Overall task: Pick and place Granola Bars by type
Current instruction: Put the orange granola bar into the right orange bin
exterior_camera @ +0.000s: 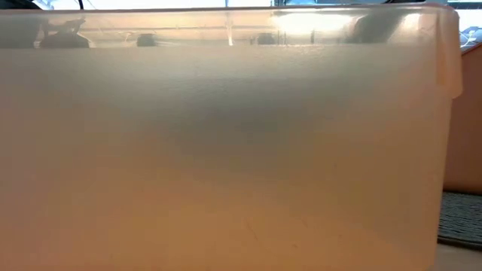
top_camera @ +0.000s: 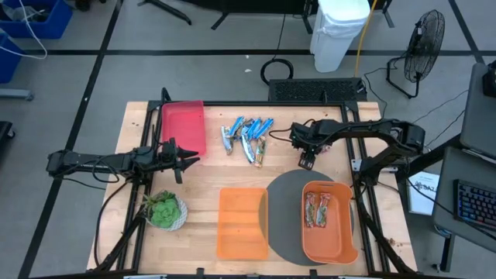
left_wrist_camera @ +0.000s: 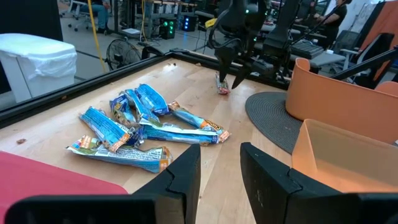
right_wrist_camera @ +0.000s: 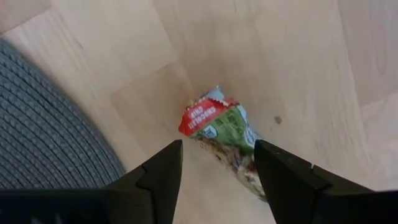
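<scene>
Your right gripper [right_wrist_camera: 216,163] has its fingers apart, straddling a crinkled foil red-and-green granola bar [right_wrist_camera: 225,138] on smooth wood; the left gripper [left_wrist_camera: 219,169] waits with fingers apart.

Bare wood mid-frame in high view, btwn blue bar pile [top_camera: 248,136] and right gripper [top_camera: 306,161]: open lane. Grey mat [top_camera: 285,203] flat, no block. Orange bin [top_camera: 328,221] lower right and orange tray [top_camera: 242,222] lower centre wall off bottom. Red tray [top_camera: 184,124], plant bowl [top_camera: 164,210] crowd the left.
</scene>
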Robot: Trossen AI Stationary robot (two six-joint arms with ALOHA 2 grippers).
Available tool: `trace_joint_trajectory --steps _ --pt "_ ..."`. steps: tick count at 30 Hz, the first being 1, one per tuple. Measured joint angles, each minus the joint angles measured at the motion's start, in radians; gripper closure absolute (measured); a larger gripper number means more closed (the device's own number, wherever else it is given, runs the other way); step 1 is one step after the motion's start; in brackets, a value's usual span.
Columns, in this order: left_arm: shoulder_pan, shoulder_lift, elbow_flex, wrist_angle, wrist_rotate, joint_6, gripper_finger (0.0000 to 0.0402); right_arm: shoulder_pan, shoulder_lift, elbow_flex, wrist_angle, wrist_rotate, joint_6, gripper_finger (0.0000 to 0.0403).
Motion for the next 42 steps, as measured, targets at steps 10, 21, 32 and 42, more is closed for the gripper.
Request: trace_joint_trajectory --steps 10,21,32,42 --pt "0.0 0.0 0.0 0.0 0.0 0.0 0.0284 0.0 -0.001 -0.02 0.047 0.002 0.013 0.022" --pt "0.0 0.0 0.0 0.0 0.0 0.0 0.0284 0.0 -0.002 -0.092 0.098 0.006 0.038 0.0226" --pt "0.0 0.0 0.0 0.0 0.0 0.0 0.0284 0.0 -0.003 -0.093 0.098 0.005 0.02 0.0316" --pt "0.0 0.0 0.0 0.0 0.0 0.0 0.0284 0.001 -0.014 -0.094 0.098 0.0 -0.021 0.0393"
